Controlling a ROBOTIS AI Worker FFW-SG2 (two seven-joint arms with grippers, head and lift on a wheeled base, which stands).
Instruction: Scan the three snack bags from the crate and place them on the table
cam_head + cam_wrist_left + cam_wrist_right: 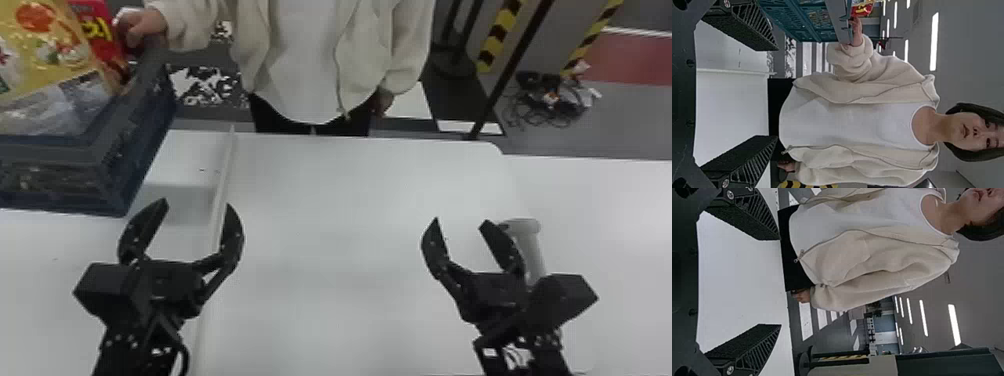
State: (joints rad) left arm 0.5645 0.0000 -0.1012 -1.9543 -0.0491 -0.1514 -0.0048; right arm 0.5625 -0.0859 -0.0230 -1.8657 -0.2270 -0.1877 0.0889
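Observation:
Over the table's left part, my left gripper (197, 202) stands open and empty, near the blue crate's (137, 135) front right corner; the left wrist view shows its spread fingers too, around the gripper gap (777, 93). My right gripper (460, 221) is open and empty over the right part, likewise the gripper (780, 282) in the right wrist view. A yellow snack bag (47, 55) and a red one (104, 45) stick up from the crate. A light grey scanner (533, 252) stands just right of the right gripper, partly hidden by it.
A person's hand (145, 25) is at the crate's far rim, and the person stands behind the white table (325, 210). A thin raised white strip (225, 170) runs front to back beside the left gripper. Striped posts and cables lie beyond the table.

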